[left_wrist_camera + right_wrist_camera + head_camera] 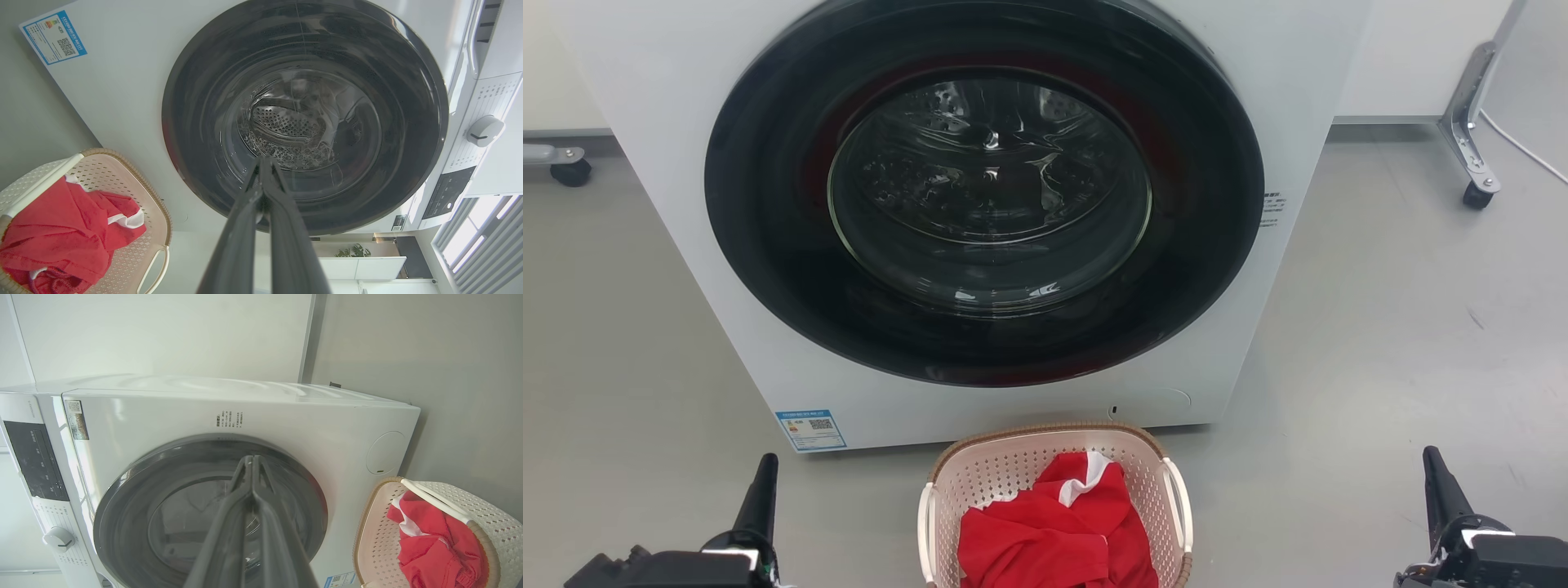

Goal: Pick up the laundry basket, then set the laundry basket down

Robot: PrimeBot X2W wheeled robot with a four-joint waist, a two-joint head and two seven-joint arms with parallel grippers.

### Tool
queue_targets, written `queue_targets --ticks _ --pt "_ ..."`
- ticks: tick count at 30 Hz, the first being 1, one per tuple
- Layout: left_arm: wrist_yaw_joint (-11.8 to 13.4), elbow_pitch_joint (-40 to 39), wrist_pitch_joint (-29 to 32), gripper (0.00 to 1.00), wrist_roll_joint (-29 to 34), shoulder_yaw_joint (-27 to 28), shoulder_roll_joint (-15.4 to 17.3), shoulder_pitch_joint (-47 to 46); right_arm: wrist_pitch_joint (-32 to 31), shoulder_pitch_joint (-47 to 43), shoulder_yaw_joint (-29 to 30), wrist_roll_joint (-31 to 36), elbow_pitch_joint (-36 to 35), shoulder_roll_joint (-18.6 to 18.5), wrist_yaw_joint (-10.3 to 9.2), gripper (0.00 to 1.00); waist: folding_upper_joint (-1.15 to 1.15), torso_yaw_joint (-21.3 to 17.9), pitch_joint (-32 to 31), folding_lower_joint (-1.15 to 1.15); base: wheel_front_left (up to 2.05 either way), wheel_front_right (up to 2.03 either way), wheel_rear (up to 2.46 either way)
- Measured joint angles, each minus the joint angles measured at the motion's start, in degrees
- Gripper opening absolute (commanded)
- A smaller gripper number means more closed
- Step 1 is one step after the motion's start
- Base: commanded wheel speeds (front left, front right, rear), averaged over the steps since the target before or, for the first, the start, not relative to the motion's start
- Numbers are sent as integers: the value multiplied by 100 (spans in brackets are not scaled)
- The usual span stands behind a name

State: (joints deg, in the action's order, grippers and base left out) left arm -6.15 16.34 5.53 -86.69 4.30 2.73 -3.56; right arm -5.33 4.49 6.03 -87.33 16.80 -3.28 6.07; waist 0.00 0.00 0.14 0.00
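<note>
The basket stood on the floor right before the washer, red cloth inside, midway between the arms. The left claw and right claw each had fingers pressed together, holding nothing, well apart from it. That fitted a basket awaiting its lift, or one already set down. It seemed to sit flat, though its near end was cut off. Any lift would want both white handles taken evenly.

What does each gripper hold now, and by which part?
Nothing is held. The left gripper and the right gripper are both shut on nothing, apart from the laundry basket; its white handles are free.
</note>
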Motion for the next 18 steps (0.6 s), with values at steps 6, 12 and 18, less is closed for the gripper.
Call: queue_targets --ticks 6,12,18 --pt "-92 41 99 0 -461 90 -29 -98 -116 58 156 -410 32 76 84 0 0 -1 -4 0 0 0 0" --pt "-92 46 99 0 -494 92 -33 -98 -116 82 160 -410 32 77 85 0 0 -1 -4 0 0 0 0" --pt "-92 48 99 0 -494 92 -34 -98 -116 82 160 -410 32 78 93 0 0 -1 -4 0 0 0 0"
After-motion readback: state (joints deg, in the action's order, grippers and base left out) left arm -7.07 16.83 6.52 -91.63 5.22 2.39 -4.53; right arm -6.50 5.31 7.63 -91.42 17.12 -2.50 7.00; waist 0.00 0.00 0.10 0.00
